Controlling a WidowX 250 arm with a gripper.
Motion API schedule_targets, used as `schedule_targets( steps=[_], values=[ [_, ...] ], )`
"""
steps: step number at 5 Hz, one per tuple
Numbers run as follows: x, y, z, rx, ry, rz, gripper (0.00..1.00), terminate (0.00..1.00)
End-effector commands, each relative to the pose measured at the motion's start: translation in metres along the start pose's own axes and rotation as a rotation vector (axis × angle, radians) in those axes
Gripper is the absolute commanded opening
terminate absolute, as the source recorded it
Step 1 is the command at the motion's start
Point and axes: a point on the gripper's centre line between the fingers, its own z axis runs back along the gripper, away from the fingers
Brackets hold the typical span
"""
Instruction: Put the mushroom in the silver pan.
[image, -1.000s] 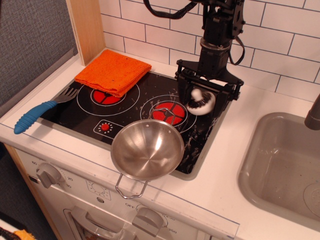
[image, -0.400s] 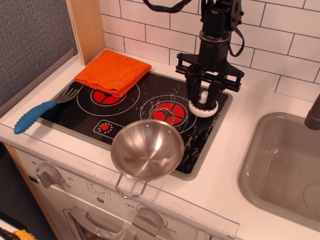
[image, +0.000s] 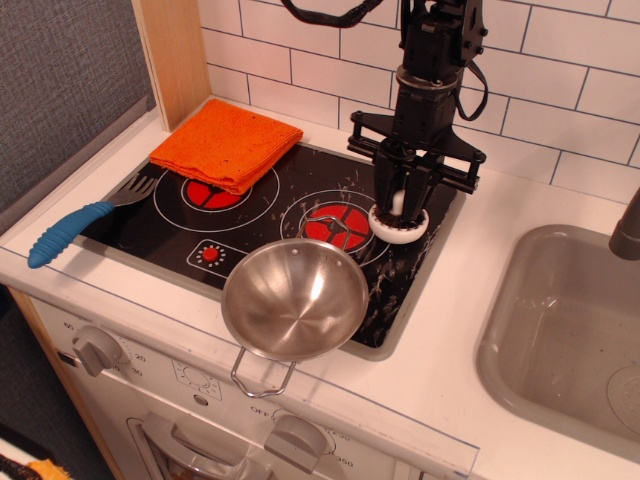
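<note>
The mushroom (image: 398, 226) is cap-down at the right side of the black cooktop (image: 250, 215), with its white stem pointing up. My gripper (image: 401, 200) comes straight down from above, and its fingers are closed on the stem. I cannot tell whether the cap rests on the cooktop or hangs just above it. The silver pan (image: 295, 298) stands at the cooktop's front edge, to the front left of the gripper. It is empty and its wire loop handle (image: 262, 378) points toward the front.
An orange cloth (image: 228, 143) lies on the back left burner. A blue-handled fork (image: 70, 228) lies at the left edge. A grey sink basin (image: 565, 330) is to the right. The tiled wall is behind, and a wooden panel (image: 175, 55) stands at the back left.
The fingers, open around the mushroom lying on its side, have closed on its stem. The mushroom now sits cap-down, and the gripper has risen slightly.
</note>
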Motion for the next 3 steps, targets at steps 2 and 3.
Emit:
schedule_targets(
  steps=[2,3],
  values=[
    [-0.079,-0.005,0.07,0.017,-0.126,-0.001,0.0,0.0],
    [-0.112,0.008,0.052,0.033,-0.066,0.025,0.0,0.0]
  ],
)
